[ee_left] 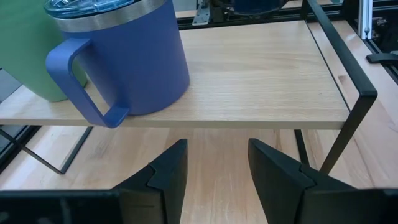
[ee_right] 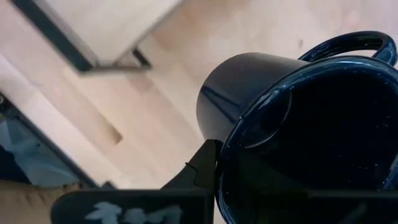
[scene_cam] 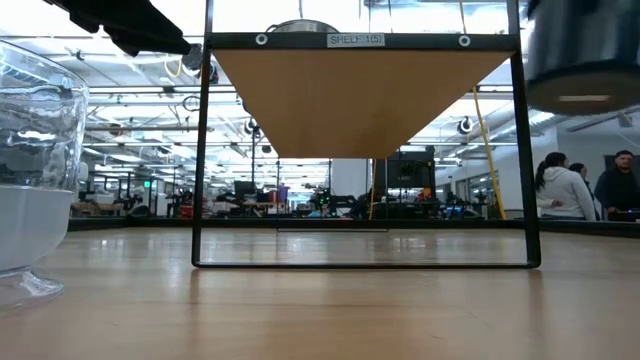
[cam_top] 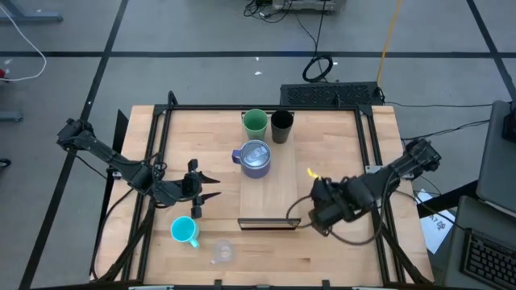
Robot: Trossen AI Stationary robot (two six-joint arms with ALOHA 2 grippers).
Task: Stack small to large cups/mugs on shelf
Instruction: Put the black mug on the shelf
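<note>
The black mug (ee_right: pixel 311 130) fills the lower right of the right wrist frame, rim pinched by the right hand (cam_top: pixel 322 213), which is clamped onto its wall. From above that hand shows right of centre, just off the shelf's (cam_top: pixel 274 189) right edge, over the counter (cam_top: pixel 355 250).

To my eye the job now is carrying this mug onto the shelf. It wants a level carry so the rim grip doesn't slip, enough lift to clear the dark frame, and a set-down on the bare board below the lavender mug (cam_top: pixel 255 159), apart from it.

The green cup (cam_top: pixel 255 122) and the tumbler (cam_top: pixel 281 126) stand at the shelf's top end.

The left hand (cam_top: pixel 205 187) waits with its fingers (ee_left: pixel 168 174) apart, empty, left of the shelf, facing the lavender mug. The cyan mug (cam_top: pixel 185 231) and the glass (cam_top: pixel 222 252) sit lower left on the counter.
</note>
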